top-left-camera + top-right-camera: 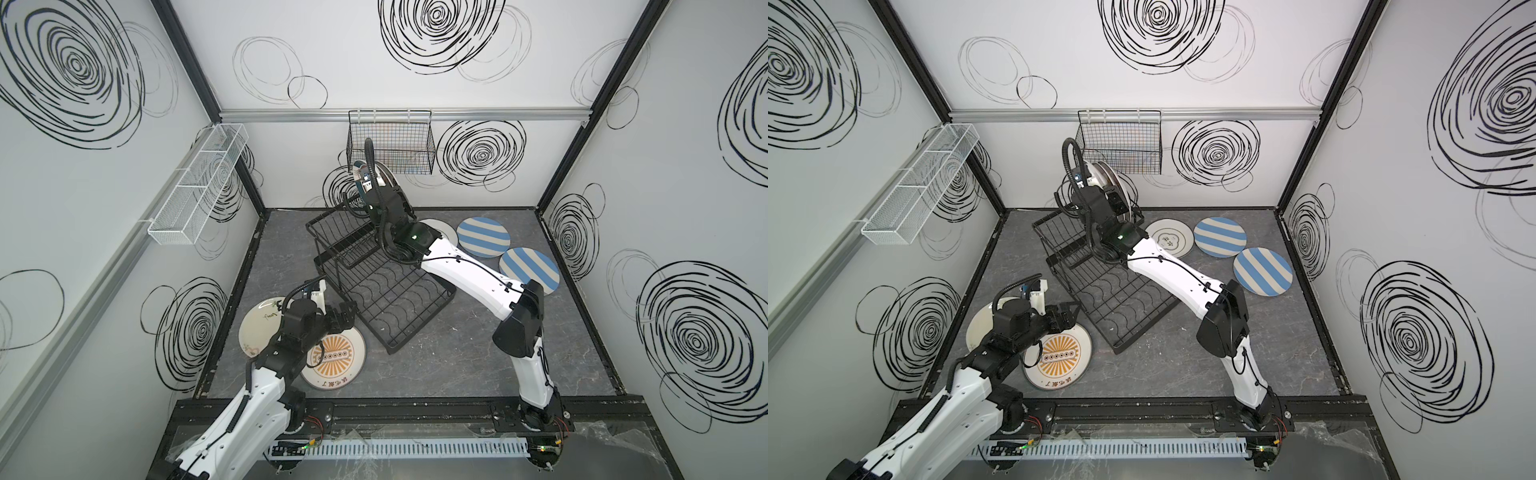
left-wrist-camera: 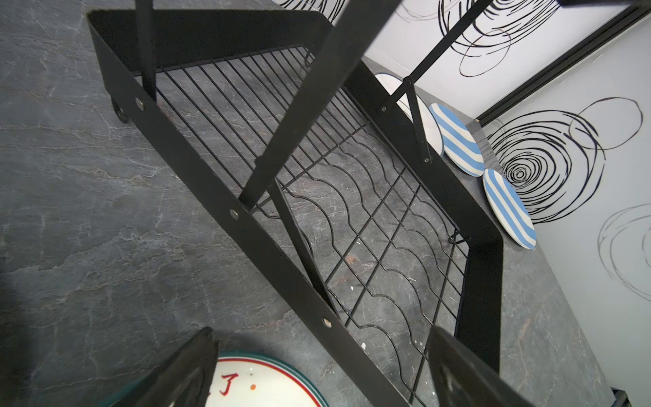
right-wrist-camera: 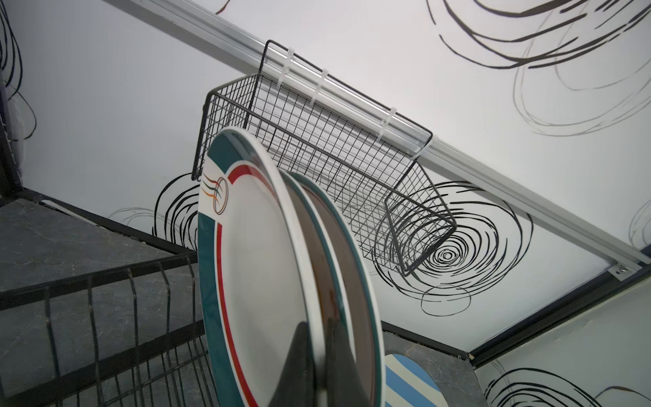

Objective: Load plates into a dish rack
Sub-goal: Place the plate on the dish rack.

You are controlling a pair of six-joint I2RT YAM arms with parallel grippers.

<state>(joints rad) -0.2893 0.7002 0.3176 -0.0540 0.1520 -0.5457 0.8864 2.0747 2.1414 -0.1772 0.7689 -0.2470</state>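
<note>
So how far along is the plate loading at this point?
Done: two plates standing in the dish rack. In hand: the right gripper is shut on one green-red rimmed plate, edge-up above the rack. The left gripper hangs open by the sunburst plate. Left: that one, the cream plate, the emblem plate and two striped plates, all lying flat.

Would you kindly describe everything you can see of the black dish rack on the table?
The dish rack is black metal: a flat riveted band frames a long lower tray of thin wires, some wavy, and slanted struts carry a smaller raised upper basket at its far end. It stands askew on the grey marbled table. The lower tray holds no plate. By the upper basket the right gripper holds a green-red rimmed plate upright; whether it touches the rack cannot be told.
</note>
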